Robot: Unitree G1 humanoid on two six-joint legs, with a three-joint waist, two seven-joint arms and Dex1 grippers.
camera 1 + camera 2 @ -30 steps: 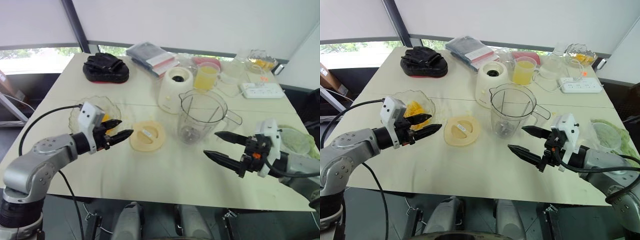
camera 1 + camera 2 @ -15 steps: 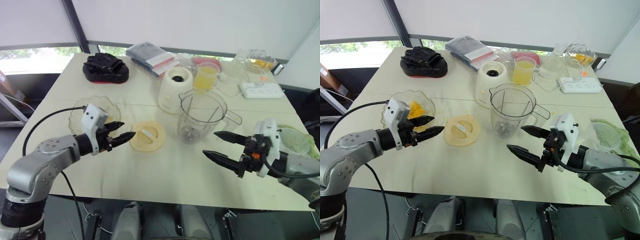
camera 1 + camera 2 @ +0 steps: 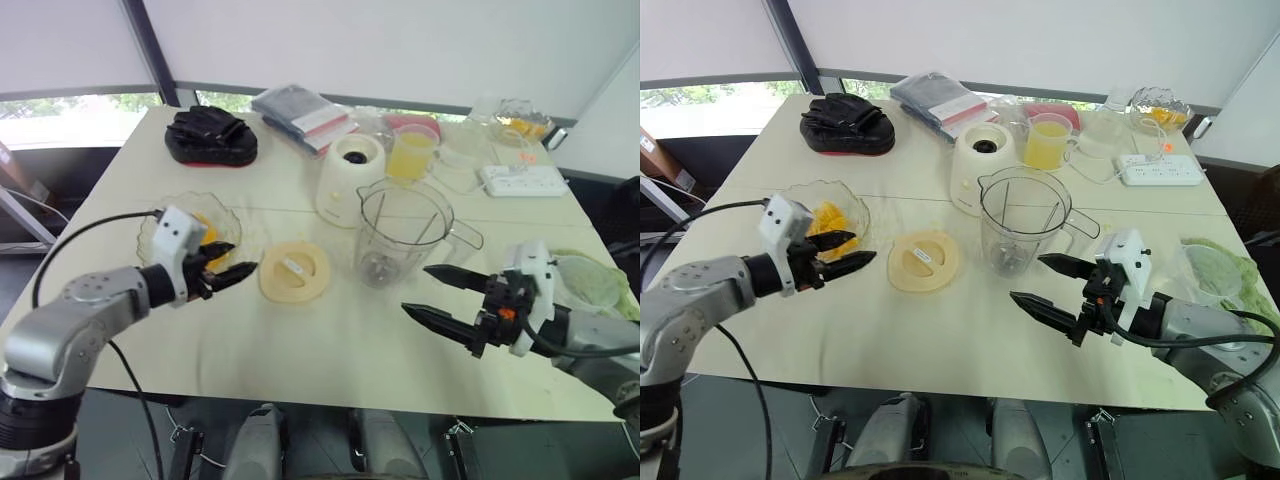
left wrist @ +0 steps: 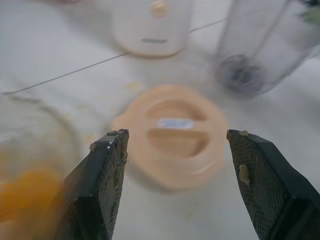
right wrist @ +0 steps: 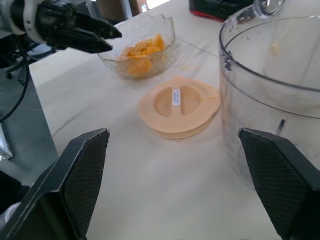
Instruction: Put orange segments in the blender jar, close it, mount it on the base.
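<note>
The clear blender jar (image 3: pixel 405 235) stands open at the table's middle, with the white base (image 3: pixel 350 180) just behind it. The cream lid (image 3: pixel 294 272) lies flat to the jar's left. A glass bowl (image 3: pixel 158 232) holding orange segments (image 5: pixel 140 55) sits further left. My left gripper (image 3: pixel 243 257) is open and holds nothing. It hovers between the bowl and the lid, pointing at the lid (image 4: pixel 172 137). My right gripper (image 3: pixel 415 288) is open and holds nothing. It hovers in front of the jar (image 5: pixel 270 100), to its right.
A black pad (image 3: pixel 212 137) and a stack of packets (image 3: pixel 305 115) lie at the back. A cup of orange juice (image 3: pixel 412 155), a power strip (image 3: pixel 522 180) and another glass bowl (image 3: pixel 522 118) are at the back right. A green-lined dish (image 3: pixel 590 280) sits at the right edge.
My left gripper has pulled back a little to the left, toward the bowl. My right gripper has drifted slightly left. Both stay open.
</note>
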